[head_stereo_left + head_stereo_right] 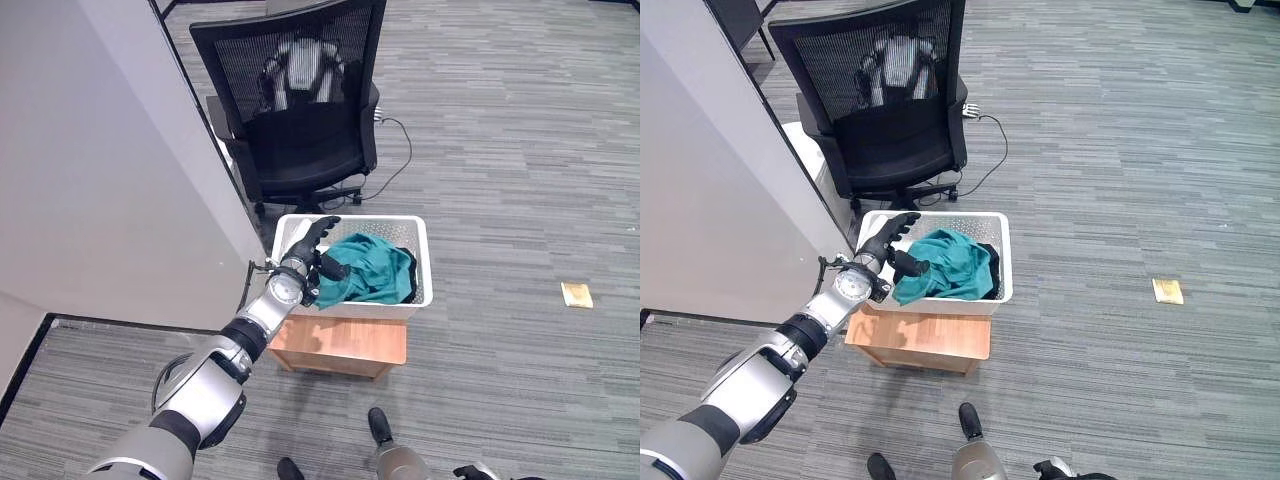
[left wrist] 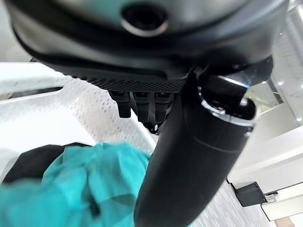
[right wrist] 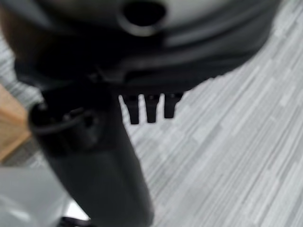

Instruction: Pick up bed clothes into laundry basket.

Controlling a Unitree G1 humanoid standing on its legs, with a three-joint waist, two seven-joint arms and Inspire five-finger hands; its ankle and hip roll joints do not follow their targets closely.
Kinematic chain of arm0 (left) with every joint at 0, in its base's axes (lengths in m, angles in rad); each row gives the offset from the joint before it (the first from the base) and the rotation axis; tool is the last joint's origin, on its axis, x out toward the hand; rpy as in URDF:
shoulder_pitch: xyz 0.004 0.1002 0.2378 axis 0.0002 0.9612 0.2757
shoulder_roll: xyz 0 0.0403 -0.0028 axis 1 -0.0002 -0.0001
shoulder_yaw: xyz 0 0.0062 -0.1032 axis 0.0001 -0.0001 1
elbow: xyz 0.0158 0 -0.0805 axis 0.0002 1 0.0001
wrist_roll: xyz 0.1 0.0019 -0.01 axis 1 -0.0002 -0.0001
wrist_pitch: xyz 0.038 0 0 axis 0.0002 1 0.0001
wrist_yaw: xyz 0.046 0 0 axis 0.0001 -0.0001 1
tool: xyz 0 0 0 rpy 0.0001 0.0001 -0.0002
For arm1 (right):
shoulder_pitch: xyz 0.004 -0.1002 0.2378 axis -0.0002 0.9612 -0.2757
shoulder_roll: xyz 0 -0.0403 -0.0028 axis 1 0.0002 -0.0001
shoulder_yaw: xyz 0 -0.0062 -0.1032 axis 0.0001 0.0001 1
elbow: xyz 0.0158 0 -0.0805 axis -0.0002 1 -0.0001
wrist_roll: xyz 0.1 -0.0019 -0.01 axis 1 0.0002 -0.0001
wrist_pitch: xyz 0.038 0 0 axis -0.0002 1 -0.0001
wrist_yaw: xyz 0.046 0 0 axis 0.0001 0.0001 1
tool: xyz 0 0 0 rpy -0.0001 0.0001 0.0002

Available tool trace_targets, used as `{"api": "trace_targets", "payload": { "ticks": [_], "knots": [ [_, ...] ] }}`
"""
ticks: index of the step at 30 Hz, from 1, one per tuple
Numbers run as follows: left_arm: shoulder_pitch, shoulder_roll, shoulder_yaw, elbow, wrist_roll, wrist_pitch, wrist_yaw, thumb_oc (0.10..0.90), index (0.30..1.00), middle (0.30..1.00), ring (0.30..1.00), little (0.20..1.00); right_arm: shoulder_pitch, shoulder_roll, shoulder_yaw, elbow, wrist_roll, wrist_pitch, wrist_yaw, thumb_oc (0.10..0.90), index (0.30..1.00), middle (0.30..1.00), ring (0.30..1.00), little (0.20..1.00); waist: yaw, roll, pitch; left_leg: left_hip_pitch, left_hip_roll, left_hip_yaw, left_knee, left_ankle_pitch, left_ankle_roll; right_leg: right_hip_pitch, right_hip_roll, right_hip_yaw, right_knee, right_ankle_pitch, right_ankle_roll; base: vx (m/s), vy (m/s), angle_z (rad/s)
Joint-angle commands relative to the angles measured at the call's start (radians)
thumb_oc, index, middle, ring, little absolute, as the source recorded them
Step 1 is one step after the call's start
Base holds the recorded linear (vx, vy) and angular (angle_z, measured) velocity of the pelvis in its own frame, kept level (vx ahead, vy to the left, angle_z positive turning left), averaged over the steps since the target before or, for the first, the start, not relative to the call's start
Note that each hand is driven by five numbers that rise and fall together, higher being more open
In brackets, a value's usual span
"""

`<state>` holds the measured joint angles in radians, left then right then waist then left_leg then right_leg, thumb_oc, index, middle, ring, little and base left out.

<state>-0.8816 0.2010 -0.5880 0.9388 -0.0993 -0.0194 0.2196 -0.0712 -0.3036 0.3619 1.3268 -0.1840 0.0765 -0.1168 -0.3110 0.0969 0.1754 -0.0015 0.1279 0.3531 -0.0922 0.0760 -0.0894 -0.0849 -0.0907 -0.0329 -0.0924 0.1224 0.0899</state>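
Observation:
A teal garment (image 1: pixel 370 268) with a dark piece under it lies in the white perforated laundry basket (image 1: pixel 424 262), which stands on a low wooden stand (image 1: pixel 345 343). My left hand (image 1: pixel 312 243) hovers over the basket's left end, fingers straight and thumb spread, just beside the teal cloth and holding nothing. The left wrist view shows the teal garment (image 2: pixel 80 184) below the straight fingers (image 2: pixel 142 105) and the basket wall (image 2: pixel 90 101). In the right wrist view my right hand (image 3: pixel 90 156) hangs over the grey floor with its fingers straight.
A black mesh office chair (image 1: pixel 300 110) stands right behind the basket. A grey partition wall (image 1: pixel 100 160) runs along the left. A small yellow scrap (image 1: pixel 577 294) lies on the grey carpet at the right, where there is open floor.

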Motion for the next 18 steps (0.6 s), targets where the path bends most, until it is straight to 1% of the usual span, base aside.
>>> {"api": "trace_targets", "payload": {
  "ticks": [1, 2, 5, 6, 7, 8, 9, 10, 11, 12, 13, 14, 15, 17, 18],
  "knots": [
    [-0.267, 0.027, 0.064, -0.005, 0.109, -0.073, 0.135, 0.800, 0.900, 0.900, 0.900, 0.900, 0.040, -0.040, 0.009, 0.054, 0.036, -0.001, -0.025, 0.800, 0.900, 0.900, 0.900, 0.900, 0.024, -0.009, -0.012, 0.047, 0.066, -0.053, 0.005, -0.029, -0.059, 0.033, -0.028, -0.068, 0.005, -0.093, 0.074, 0.00, -0.021, 0.10],
    [-0.269, 0.030, 0.079, -0.036, 0.112, -0.079, 0.162, 0.800, 0.900, 0.900, 0.900, 0.900, 0.038, -0.035, 0.010, 0.050, 0.039, -0.003, -0.025, 0.800, 0.900, 0.900, 0.900, 0.900, 0.029, -0.014, -0.014, 0.052, 0.066, -0.057, 0.005, -0.031, -0.058, 0.042, -0.028, -0.073, 0.005, -0.094, 0.074, 0.00, -0.021, 0.07],
    [-0.265, 0.032, 0.086, -0.064, 0.111, -0.081, 0.178, 0.800, 0.900, 0.900, 0.900, 0.900, 0.040, -0.033, 0.011, 0.047, 0.041, -0.004, -0.025, 0.800, 0.900, 0.900, 0.900, 0.900, 0.029, -0.017, -0.013, 0.057, 0.066, -0.060, 0.005, -0.031, -0.058, 0.049, -0.029, -0.075, 0.005, -0.096, 0.073, 0.00, -0.003, 0.12],
    [-0.250, 0.079, 0.111, -0.217, 0.142, -0.096, 0.220, 0.800, 0.900, 0.900, 0.900, 0.900, 0.048, -0.021, 0.005, 0.035, 0.044, -0.009, -0.028, 0.800, 0.900, 0.900, 0.900, 0.900, 0.047, -0.028, -0.017, 0.067, 0.065, -0.069, 0.005, -0.033, -0.057, 0.071, -0.030, -0.087, 0.005, -0.102, 0.075, 0.00, -0.010, 0.09],
    [-0.248, 0.080, 0.111, -0.221, 0.143, -0.094, 0.220, 0.800, 0.900, 0.900, 0.900, 0.900, 0.049, -0.021, 0.006, 0.035, 0.044, -0.009, -0.028, 0.800, 0.900, 0.900, 0.900, 0.900, 0.046, -0.029, -0.017, 0.068, 0.065, -0.070, 0.005, -0.033, -0.057, 0.072, -0.030, -0.087, 0.005, -0.102, 0.075, -0.01, -0.025, 0.14],
    [-0.223, 0.130, 0.147, -0.317, 0.148, -0.107, 0.239, 0.800, 0.900, 0.900, 0.900, 0.900, 0.046, -0.019, 0.005, 0.033, 0.042, -0.008, -0.024, 0.800, 0.900, 0.900, 0.900, 0.900, 0.061, -0.036, -0.022, 0.074, 0.066, -0.077, 0.005, -0.033, -0.058, 0.086, -0.032, -0.098, 0.005, -0.105, 0.075, 0.00, -0.015, 0.21],
    [-0.222, 0.131, 0.148, -0.318, 0.148, -0.106, 0.239, 0.800, 0.900, 0.900, 0.900, 0.900, 0.046, -0.019, 0.005, 0.033, 0.042, -0.008, -0.024, 0.800, 0.900, 0.900, 0.900, 0.900, 0.061, -0.036, -0.022, 0.074, 0.066, -0.077, 0.005, -0.033, -0.058, 0.086, -0.032, -0.099, 0.005, -0.105, 0.075, -0.01, -0.037, 0.23],
    [-0.170, 0.189, 0.213, -0.424, 0.139, -0.122, 0.268, 0.800, 0.900, 0.900, 0.900, 0.900, 0.037, -0.017, -0.004, 0.022, 0.044, -0.009, -0.021, 0.800, 0.900, 0.900, 0.900, 0.900, 0.084, -0.044, -0.029, 0.078, 0.067, -0.081, 0.005, -0.032, -0.059, 0.097, -0.031, -0.107, 0.005, -0.107, 0.074, -0.02, -0.028, 0.12],
    [-0.127, 0.220, 0.253, -0.484, 0.132, -0.130, 0.273, 0.800, 0.900, 0.900, 0.900, 0.900, 0.031, -0.017, -0.009, 0.012, 0.049, -0.012, -0.019, 0.800, 0.900, 0.900, 0.900, 0.900, 0.093, -0.049, -0.031, 0.081, 0.068, -0.084, 0.005, -0.032, -0.059, 0.104, -0.030, -0.110, 0.005, -0.109, 0.073, 0.00, 0.000, 0.00],
    [-0.120, 0.222, 0.257, -0.492, 0.132, -0.126, 0.271, 0.800, 0.900, 0.900, 0.900, 0.900, 0.032, -0.018, -0.006, 0.012, 0.049, -0.012, -0.019, 0.800, 0.900, 0.900, 0.900, 0.900, 0.091, -0.049, -0.032, 0.083, 0.068, -0.084, 0.005, -0.032, -0.059, 0.105, -0.031, -0.110, 0.005, -0.109, 0.073, 0.00, 0.000, 0.00],
    [-0.043, 0.261, 0.319, -0.566, 0.135, -0.141, 0.281, 0.800, 0.900, 0.900, 0.900, 0.900, 0.028, -0.012, -0.011, -0.001, 0.049, -0.015, -0.011, 0.800, 0.900, 0.900, 0.900, 0.900, 0.108, -0.056, -0.036, 0.087, 0.069, -0.086, 0.005, -0.032, -0.059, 0.115, -0.030, -0.115, 0.005, -0.113, 0.071, -0.01, -0.005, 0.11],
    [0.001, 0.290, 0.351, -0.603, 0.145, -0.141, 0.279, 0.800, 0.900, 0.900, 0.900, 0.900, 0.026, -0.014, -0.011, -0.007, 0.049, -0.016, -0.004, 0.800, 0.900, 0.900, 0.900, 0.900, 0.114, -0.059, -0.041, 0.092, 0.069, -0.088, 0.005, -0.032, -0.059, 0.120, -0.030, -0.117, 0.005, -0.114, 0.071, -0.01, -0.016, 0.13],
    [0.038, 0.321, 0.381, -0.640, 0.160, -0.149, 0.281, 0.800, 0.900, 0.900, 0.900, 0.900, 0.023, -0.012, -0.021, -0.013, 0.052, -0.018, 0.003, 0.800, 0.900, 0.900, 0.900, 0.900, 0.128, -0.062, -0.045, 0.094, 0.070, -0.091, 0.005, -0.031, -0.059, 0.124, -0.030, -0.121, 0.005, -0.114, 0.070, 0.00, -0.018, 0.15],
    [0.153, 0.358, 0.471, -0.734, 0.183, -0.162, 0.288, 0.800, 0.900, 0.900, 0.900, 0.900, 0.026, -0.013, -0.022, -0.024, 0.051, -0.022, 0.017, 0.800, 0.900, 0.900, 0.900, 0.900, 0.140, -0.069, -0.053, 0.099, 0.070, -0.095, 0.005, -0.031, -0.060, 0.132, -0.030, -0.124, 0.005, -0.116, 0.068, 0.00, -0.012, 0.04],
    [0.201, 0.369, 0.507, -0.755, 0.179, -0.174, 0.296, 0.800, 0.900, 0.900, 0.900, 0.900, 0.018, -0.016, -0.031, -0.028, 0.053, -0.023, 0.021, 0.800, 0.900, 0.900, 0.900, 0.900, 0.153, -0.074, -0.055, 0.100, 0.071, -0.098, 0.005, -0.031, -0.060, 0.135, -0.030, -0.126, 0.005, -0.117, 0.067, 0.01, -0.001, 0.04]
  ]
}}
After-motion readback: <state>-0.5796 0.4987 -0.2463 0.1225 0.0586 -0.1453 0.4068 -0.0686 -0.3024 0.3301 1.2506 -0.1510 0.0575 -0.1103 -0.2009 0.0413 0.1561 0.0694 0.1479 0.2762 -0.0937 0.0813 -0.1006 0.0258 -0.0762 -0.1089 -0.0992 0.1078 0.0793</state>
